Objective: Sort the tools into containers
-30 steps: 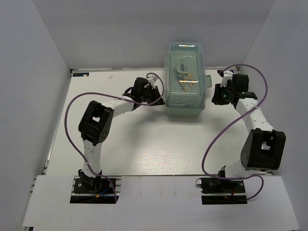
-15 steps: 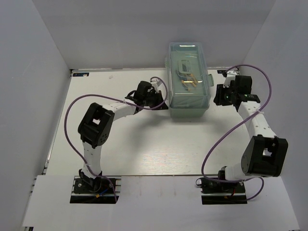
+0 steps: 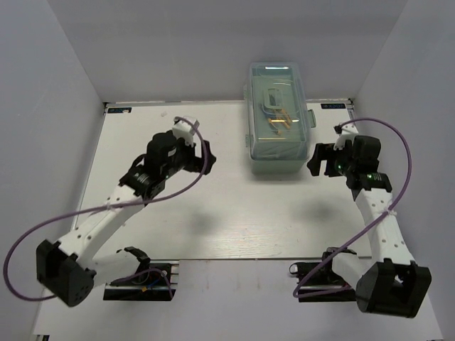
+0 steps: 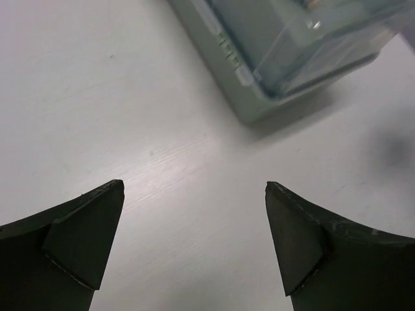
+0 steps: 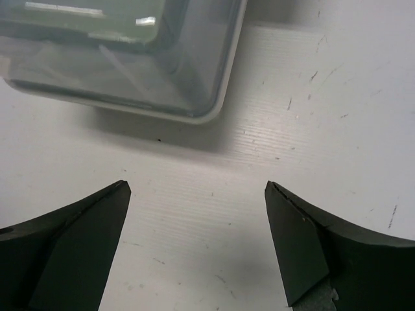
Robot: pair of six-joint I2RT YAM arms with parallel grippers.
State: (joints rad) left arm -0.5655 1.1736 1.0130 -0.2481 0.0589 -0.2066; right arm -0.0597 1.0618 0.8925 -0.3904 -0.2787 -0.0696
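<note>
My left pincer hangs apart and empty over the bench. The toolbox sits lid-shut at the far middle, tools inside. My right pincer gapes empty beside it. Sorting looks done, I judge; next, park both arms.

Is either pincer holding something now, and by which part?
Nothing is held. The left pincer and the right pincer are both open and empty, near the toolbox.

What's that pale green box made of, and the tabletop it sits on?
The box looks like smooth moulded plastic, pale green, with rounded corners. Its lid seems glossy translucent plastic: tools show faintly through it and it catches glare. The table looks like white-coated wood or laminate, matte, with faint grain lines; hard to say which.
</note>
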